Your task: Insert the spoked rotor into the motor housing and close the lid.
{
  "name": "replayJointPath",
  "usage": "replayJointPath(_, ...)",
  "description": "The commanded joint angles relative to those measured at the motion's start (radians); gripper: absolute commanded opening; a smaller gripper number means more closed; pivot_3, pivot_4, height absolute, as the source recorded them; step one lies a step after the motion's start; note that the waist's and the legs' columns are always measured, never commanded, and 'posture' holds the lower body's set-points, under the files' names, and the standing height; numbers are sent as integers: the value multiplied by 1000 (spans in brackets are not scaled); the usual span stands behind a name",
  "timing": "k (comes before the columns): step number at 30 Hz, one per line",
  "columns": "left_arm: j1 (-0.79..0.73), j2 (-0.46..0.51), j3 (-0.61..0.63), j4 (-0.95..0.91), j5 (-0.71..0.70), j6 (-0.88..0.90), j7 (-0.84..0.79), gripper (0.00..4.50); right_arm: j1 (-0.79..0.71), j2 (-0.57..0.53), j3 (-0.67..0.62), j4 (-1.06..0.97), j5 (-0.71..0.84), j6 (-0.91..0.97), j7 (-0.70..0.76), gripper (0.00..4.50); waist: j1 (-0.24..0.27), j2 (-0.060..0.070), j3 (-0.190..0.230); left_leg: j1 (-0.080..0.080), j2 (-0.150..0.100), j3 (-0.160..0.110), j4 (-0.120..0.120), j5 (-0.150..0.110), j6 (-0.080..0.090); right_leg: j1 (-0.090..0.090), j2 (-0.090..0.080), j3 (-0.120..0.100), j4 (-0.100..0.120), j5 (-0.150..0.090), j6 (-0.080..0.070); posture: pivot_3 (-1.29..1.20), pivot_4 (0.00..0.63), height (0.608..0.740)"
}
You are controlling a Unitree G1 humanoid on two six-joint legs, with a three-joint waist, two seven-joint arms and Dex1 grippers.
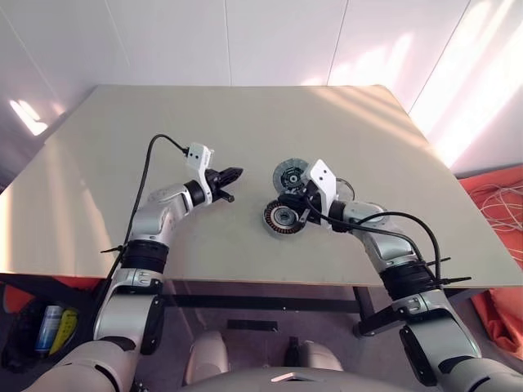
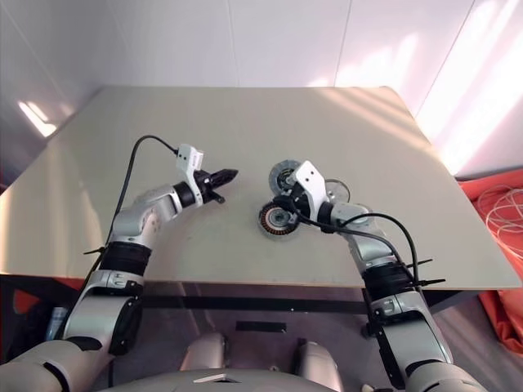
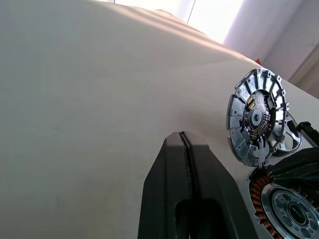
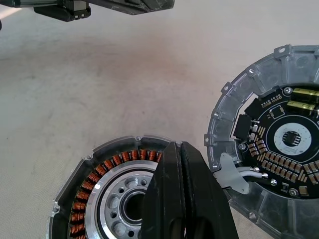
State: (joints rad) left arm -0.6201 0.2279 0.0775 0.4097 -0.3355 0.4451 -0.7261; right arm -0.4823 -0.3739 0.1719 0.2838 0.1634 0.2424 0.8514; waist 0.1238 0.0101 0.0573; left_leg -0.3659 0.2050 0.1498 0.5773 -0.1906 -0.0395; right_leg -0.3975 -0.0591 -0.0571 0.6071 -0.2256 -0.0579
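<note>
The motor housing [image 1: 282, 219], a round disc with copper windings around a silver hub, lies on the table [image 1: 122, 163]. Just beyond it lies the lid [image 1: 289, 173], a finned silver disc whose upturned face carries a dark circuit board. The spoked rotor [image 2: 337, 193], a thin silver ring, rests to the right, partly hidden behind my right wrist. My right gripper [image 4: 178, 147] is shut and empty, its tips over the housing's [image 4: 99, 194] far winding edge; whether they touch it I cannot tell. My left gripper [image 1: 237, 172] hovers shut and empty left of the lid [image 3: 254, 117].
The parts sit near the middle of the beige table, with bare tabletop all around them. The table's front edge [image 1: 270, 282] runs close under both forearms. Orange fabric [image 1: 498, 204] and a white cable lie on the floor to the right.
</note>
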Motion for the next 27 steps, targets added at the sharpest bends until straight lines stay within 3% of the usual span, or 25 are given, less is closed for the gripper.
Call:
replayJointPath(1, -3, 8, 10, -54, -16, 1, 8, 0, -15, 5, -4, -31, 3, -17, 11, 38, 0, 0, 0, 0, 0, 0, 0, 0, 0, 0, 0, 0, 0, 0, 0, 0, 0, 740)
replayJointPath(19, -10, 14, 3, -48, -12, 8, 4, 0, 74, 29, -1, -47, -15, -4, -37, 38, 0, 0, 0, 1, 0, 0, 0, 0, -1, 0, 0, 0, 1, 0, 0, 0, 0, 740)
replayJointPath(27, -10, 14, 0, -43, -9, 5, 4, 0, 28, 20, -42, -131, 21, 13, -40, 38, 0, 0, 0, 1, 0, 0, 0, 1, -1, 0, 0, 0, 1, 0, 0, 0, 0, 740)
